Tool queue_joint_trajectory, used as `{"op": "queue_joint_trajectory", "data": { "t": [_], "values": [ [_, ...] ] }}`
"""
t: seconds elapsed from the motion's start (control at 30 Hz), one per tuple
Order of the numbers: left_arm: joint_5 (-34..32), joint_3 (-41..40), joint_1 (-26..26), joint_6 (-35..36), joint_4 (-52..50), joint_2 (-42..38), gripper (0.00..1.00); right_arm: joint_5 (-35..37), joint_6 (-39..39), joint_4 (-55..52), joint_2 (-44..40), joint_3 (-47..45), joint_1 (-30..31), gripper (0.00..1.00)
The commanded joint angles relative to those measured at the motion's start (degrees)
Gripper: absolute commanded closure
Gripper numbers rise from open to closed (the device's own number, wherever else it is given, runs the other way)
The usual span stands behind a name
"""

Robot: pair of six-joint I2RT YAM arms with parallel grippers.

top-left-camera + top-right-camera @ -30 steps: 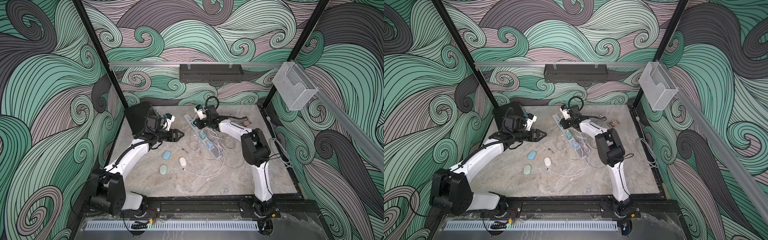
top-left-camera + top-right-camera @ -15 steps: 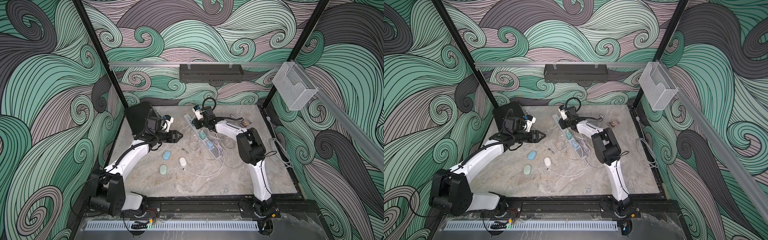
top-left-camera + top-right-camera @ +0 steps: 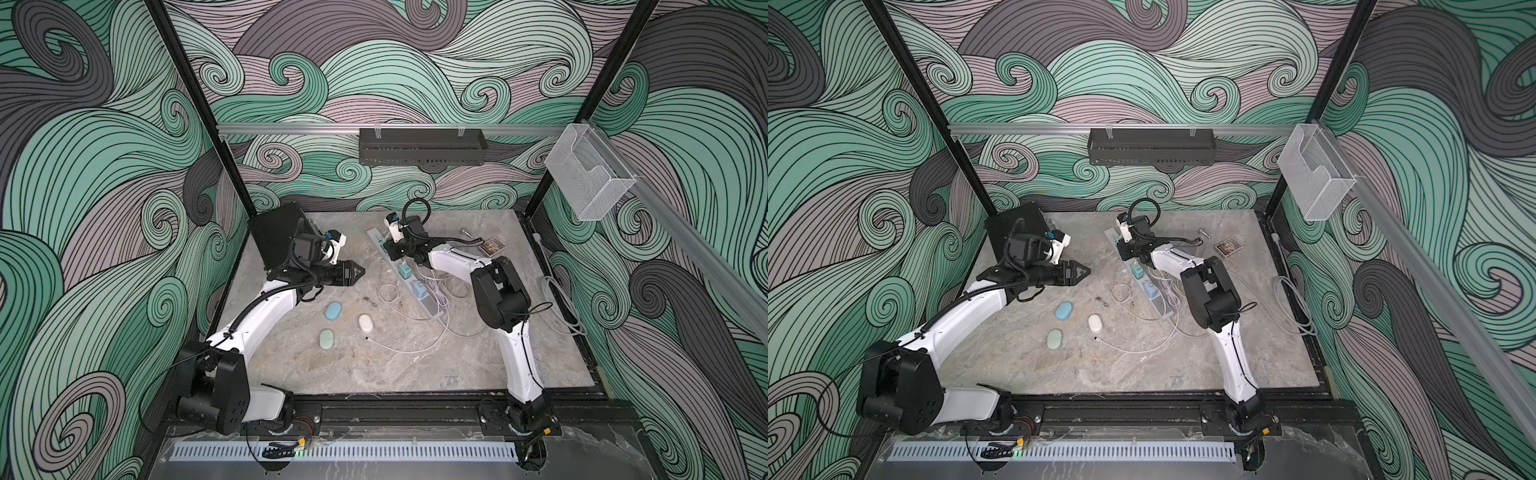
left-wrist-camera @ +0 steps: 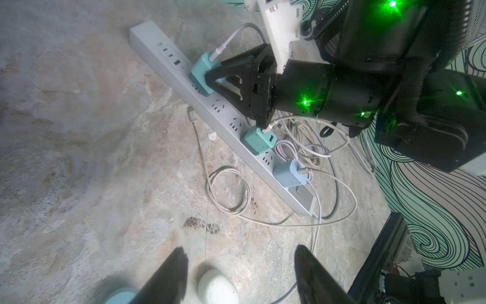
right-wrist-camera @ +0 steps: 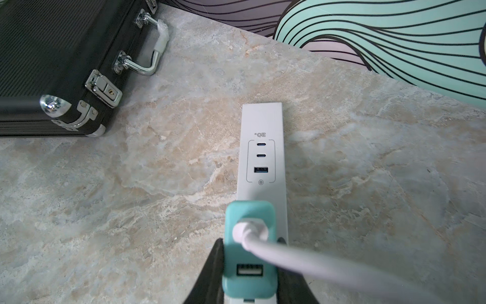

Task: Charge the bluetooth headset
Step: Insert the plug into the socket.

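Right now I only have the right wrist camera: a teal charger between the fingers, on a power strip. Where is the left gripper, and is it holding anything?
Observer: The left gripper is open and empty, above the table between the black case and the power strip.
Operator: Any earbud cases around?
Observer: Three lie on the table near that gripper, toward the arm bases: a blue case, a white case and a green case.
Operator: Anything else plugged into the strip?
Observer: Yes. Beyond the teal charger in the right gripper, a second teal charger and a blue charger, each with a cable.
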Motion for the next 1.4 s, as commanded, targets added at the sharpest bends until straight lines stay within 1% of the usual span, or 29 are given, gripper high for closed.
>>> {"op": "queue_joint_trajectory", "data": {
  "t": [0.0,0.2,0.4,0.57,0.7,0.93,1.07,1.27,1.37],
  "values": [
    [-0.2,0.9,0.2,0.7,-1.3,-1.3,0.35,2.3,-0.4,-8.7,-0.8,-1.7,0.3,0.98],
    [-0.1,0.9,0.4,0.5,-1.3,-1.4,0.35,1.5,-2.1,-20.7,2.6,4.9,0.2,1.00],
    [0.1,0.9,0.7,0.3,-1.2,-1.3,0.36,0.9,-3.5,-27.2,5.9,12.5,0.3,1.00],
    [0.7,1.1,0.9,0.0,-1.1,-0.9,0.35,0.5,-4.3,-30.4,8.3,18.7,0.4,1.00],
    [0.9,1.1,1.1,0.0,-1.1,-0.7,0.36,1.8,-4.9,-37.4,11.8,25.6,1.0,1.00],
    [1.5,1.3,1.3,-0.1,-1.3,-0.4,0.35,2.9,-6.5,-41.8,13.2,25.4,1.7,1.00],
    [1.6,1.4,1.6,-0.1,-1.3,0.1,0.35,5.0,-7.7,-43.6,15.0,26.0,1.9,1.00],
    [1.8,1.7,1.9,-0.2,-1.4,1.5,0.35,4.1,-7.5,-50.6,20.9,34.2,1.9,1.00],
    [1.8,1.8,2.1,-0.1,-1.6,2.0,0.36,4.9,-8.1,-53.5,22.9,36.4,2.1,1.00]
  ]
}}
